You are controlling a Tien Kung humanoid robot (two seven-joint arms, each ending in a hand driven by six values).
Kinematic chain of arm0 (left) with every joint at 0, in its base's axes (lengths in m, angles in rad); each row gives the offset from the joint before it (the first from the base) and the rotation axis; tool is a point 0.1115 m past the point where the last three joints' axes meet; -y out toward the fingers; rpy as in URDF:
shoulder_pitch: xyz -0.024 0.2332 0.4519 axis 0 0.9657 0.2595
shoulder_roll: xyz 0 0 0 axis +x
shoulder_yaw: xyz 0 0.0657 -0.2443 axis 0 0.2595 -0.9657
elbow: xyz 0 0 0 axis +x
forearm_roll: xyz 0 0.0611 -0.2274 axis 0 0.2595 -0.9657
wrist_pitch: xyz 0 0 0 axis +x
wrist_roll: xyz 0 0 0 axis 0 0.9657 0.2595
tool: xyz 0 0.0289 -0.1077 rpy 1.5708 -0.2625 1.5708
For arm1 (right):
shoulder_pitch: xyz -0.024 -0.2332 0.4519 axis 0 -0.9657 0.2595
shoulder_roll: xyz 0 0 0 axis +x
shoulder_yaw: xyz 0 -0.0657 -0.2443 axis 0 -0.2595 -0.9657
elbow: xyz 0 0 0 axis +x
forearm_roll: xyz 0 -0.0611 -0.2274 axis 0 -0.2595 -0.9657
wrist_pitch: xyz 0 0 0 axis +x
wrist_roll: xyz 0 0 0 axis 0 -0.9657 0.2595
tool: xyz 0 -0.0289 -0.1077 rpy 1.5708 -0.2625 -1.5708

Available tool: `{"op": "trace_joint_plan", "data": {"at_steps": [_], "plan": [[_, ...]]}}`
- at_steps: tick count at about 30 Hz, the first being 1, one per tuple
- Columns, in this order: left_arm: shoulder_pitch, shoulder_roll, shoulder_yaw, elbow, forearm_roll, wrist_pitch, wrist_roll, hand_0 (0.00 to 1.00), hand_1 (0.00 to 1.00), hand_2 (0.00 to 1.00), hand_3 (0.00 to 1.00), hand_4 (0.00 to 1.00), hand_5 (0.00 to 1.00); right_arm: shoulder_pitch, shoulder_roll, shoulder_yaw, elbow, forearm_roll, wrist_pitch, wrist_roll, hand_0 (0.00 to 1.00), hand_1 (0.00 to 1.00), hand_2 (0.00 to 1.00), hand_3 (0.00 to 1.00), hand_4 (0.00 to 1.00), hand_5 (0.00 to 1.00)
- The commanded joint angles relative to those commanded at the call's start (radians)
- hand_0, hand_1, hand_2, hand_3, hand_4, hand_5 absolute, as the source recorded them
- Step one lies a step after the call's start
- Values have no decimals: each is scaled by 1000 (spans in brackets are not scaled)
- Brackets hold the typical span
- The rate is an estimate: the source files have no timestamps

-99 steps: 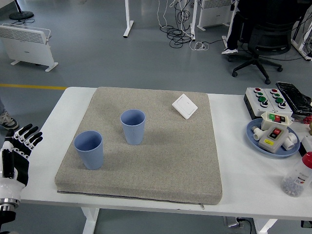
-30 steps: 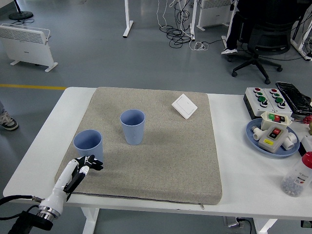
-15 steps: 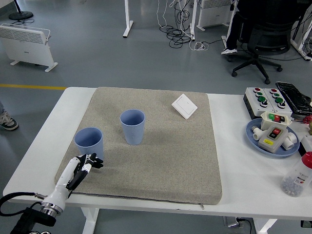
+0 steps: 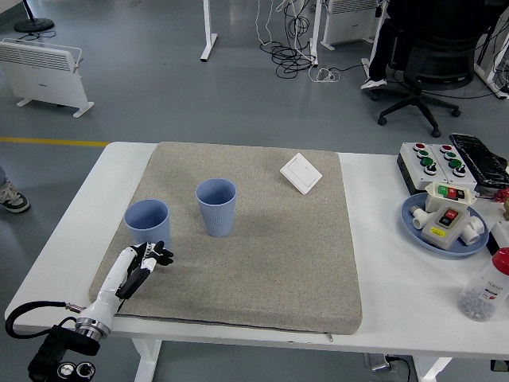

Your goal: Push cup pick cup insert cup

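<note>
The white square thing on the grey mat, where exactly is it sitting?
In the head view, the white switch plate lies flat near the far right corner of the grey mat, right of and beyond the upright blue cup.

a robotics lab or test workshop: a grey sealed floor with a yellow line, loose cables, an office chair, a white radiator, and push-button control boxes on the white table.

White-shelled left hand, black finger joints, silver wrist collar, black cable
</note>
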Motion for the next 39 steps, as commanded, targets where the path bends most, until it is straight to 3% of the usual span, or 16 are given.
{"op": "trace_joint_plan", "data": {"at_steps": [11,39], "plan": [[-77,37,50,79,49,21,-18,667,533,501,502,605,998,-10,1,-17,0,8,2,-1,691,593,612,546,107,478],[-222,34,57,238,119,24,-33,681,532,497,497,560,998,-8,0,-38,0,18,7,-3,691,592,614,546,103,473]]}}
